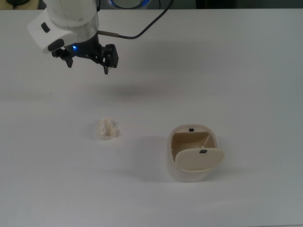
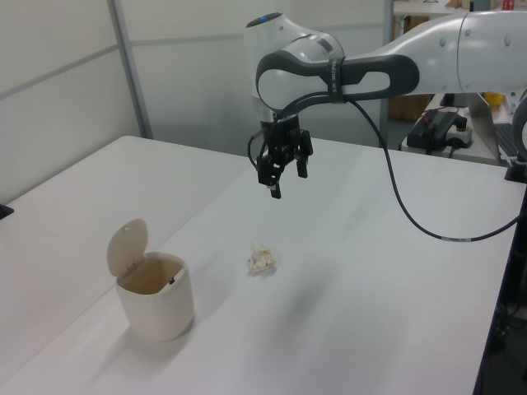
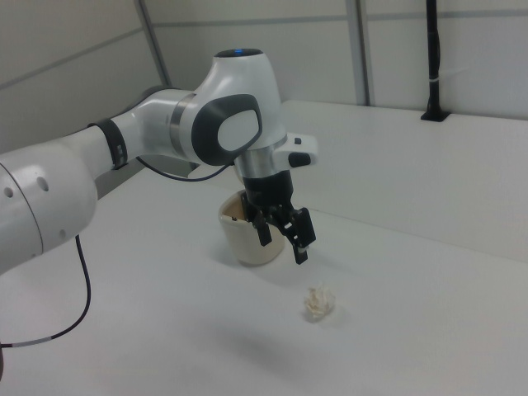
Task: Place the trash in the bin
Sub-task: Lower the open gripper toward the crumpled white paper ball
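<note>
The trash [image 1: 108, 128] is a small crumpled off-white wad lying on the white table, also seen as the wad [image 2: 261, 259] [image 3: 318, 303]. The cream bin [image 1: 189, 176] stands to the wad's right in the top view, its flap lid [image 1: 199, 158] swung up and the inside showing. In the left view the bin [image 2: 156, 309] is at the wad's left. In the right view the bin [image 3: 247, 249] is partly hidden behind the arm. My gripper [image 1: 88, 65] [image 2: 287, 184] [image 3: 283, 247] hangs open and empty in the air, well above the table and beyond the wad.
A black cable [image 1: 142, 33] runs from the wrist toward the table's far edge and loops across the table [image 2: 412, 206]. A black post [image 3: 433, 58] stands at the back in the right view. Equipment [image 2: 440, 127] sits beyond the table.
</note>
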Robot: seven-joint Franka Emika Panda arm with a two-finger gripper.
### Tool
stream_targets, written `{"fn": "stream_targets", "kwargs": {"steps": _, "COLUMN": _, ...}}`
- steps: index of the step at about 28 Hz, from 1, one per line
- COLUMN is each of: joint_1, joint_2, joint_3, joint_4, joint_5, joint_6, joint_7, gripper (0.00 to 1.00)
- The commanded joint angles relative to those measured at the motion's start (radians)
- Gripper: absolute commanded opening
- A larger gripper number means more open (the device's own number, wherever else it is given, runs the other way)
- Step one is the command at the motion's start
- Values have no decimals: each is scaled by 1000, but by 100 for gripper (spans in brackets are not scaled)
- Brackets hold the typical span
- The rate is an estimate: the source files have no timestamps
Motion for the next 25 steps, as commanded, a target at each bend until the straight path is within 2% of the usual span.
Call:
{"fn": "stream_targets", "kwargs": {"steps": 1, "joint_1": 3, "joint_2": -27, "joint_3": 14, "joint_4": -10, "joint_5": 29, "joint_6": 27, "joint_7": -18, "gripper": 100}}
{"fn": "stream_targets", "kwargs": {"steps": 9, "joint_1": 25, "joint_2": 6, "joint_3": 14, "joint_4": -35, "joint_5": 24, "joint_6": 114, "joint_7": -23, "gripper": 100}}
{"fn": "stream_targets", "kwargs": {"steps": 19, "joint_1": 46, "joint_2": 105, "joint_3": 9, "joint_4": -39, "joint_5": 4, "joint_6": 226, "joint_7": 5, "gripper": 100}}
{"fn": "stream_targets", "kwargs": {"steps": 25, "joint_1": 48, "joint_2": 144, "joint_3": 9, "joint_4": -58, "joint_5": -46, "joint_6": 283, "joint_7": 12, "gripper": 100}}
